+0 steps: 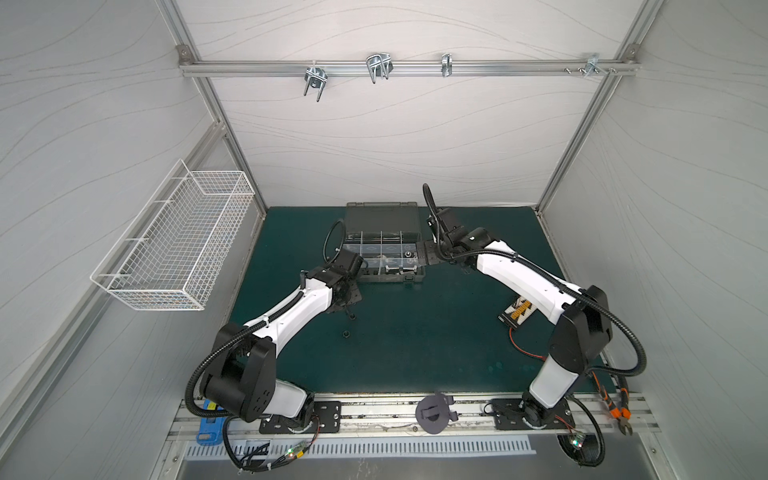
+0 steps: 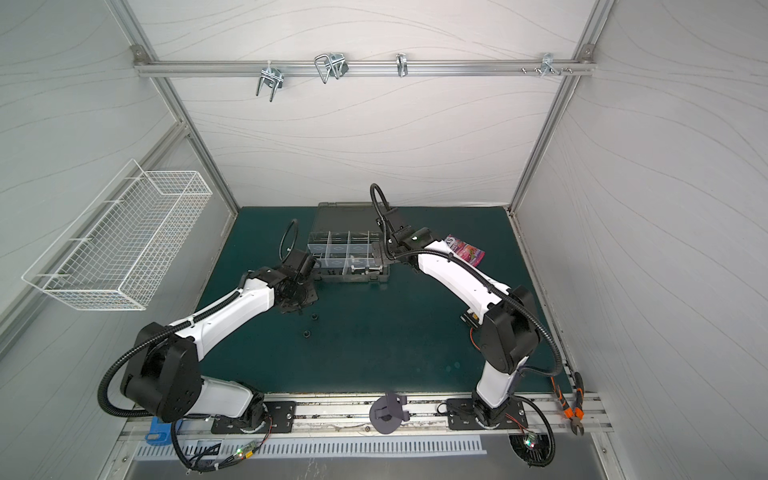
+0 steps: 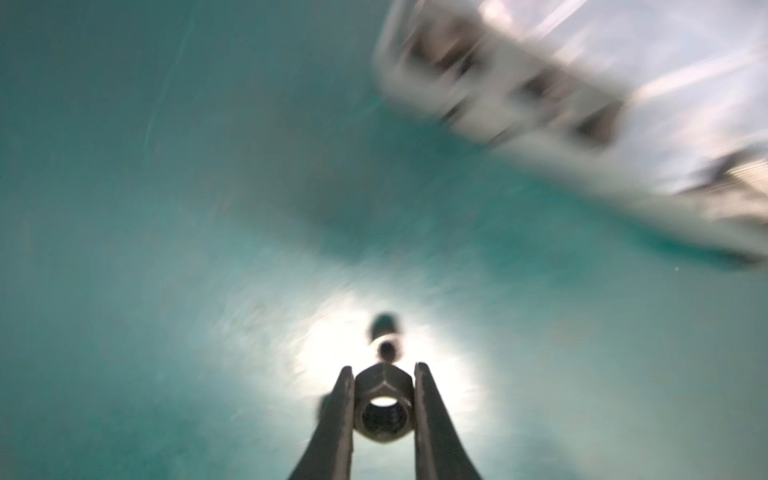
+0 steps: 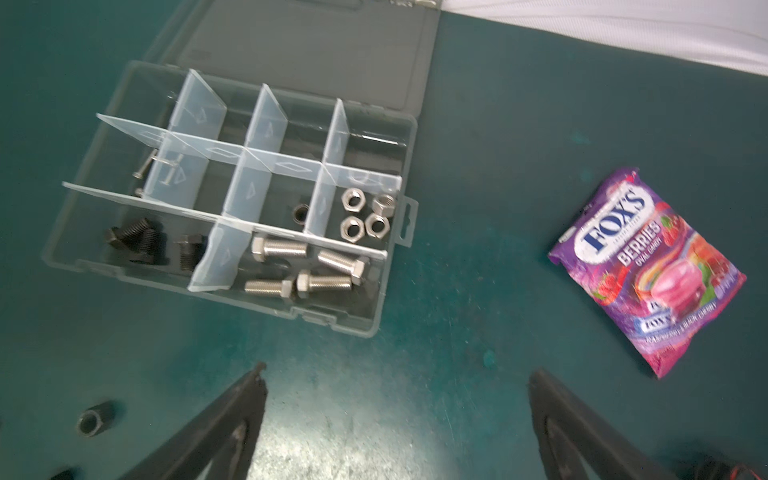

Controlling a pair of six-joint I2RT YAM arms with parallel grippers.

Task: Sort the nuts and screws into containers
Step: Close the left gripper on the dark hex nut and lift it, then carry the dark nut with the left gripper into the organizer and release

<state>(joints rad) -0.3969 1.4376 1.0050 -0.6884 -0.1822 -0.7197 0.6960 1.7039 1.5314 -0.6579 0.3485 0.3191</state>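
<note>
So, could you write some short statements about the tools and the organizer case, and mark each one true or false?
1. The left tool is shut on a black nut. True.
2. The right tool holds a silver bolt. False: it is open and empty.
3. Four silver nuts lie in the organizer case. True.
4. The candy bag lies inside the case. False: it lies on the mat beside it.
5. The lid is closed. False: it is open.

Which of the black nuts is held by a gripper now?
The black nut between the left gripper's fingers. The loose nuts lie on the mat; another nut sits in the case.
</note>
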